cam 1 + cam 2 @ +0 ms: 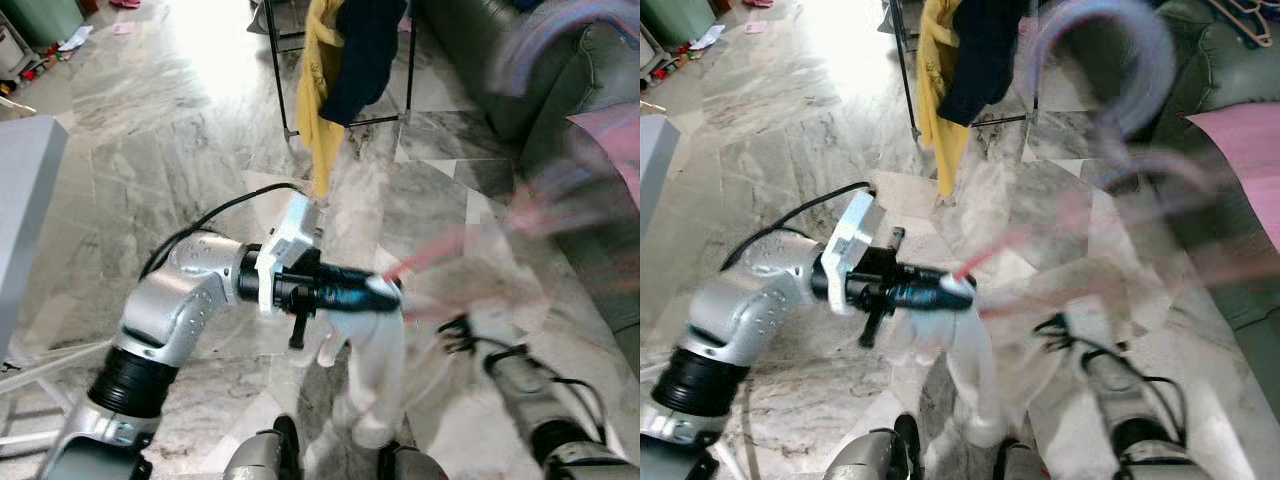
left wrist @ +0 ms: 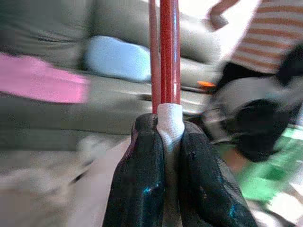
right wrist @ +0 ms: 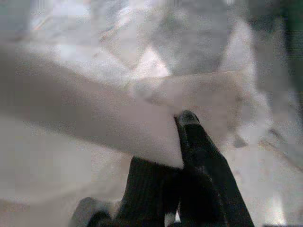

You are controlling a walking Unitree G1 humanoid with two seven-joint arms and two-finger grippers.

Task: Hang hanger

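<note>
Clamping both fingers on the red hanger (image 2: 164,56) and its white garment (image 1: 375,370) at frame center, the left hand (image 1: 385,290) holds firm, while the right hand (image 3: 182,156) pinches that blurred cloth.

Our left gripper (image 1: 385,290) reaches across the middle, pinching the hanger (image 2: 165,56). Far ahead we see clothes (image 1: 345,60) hung on a rack (image 1: 280,70). The sofa (image 1: 560,90) lies right, our right arm (image 1: 540,400) near it.
</note>
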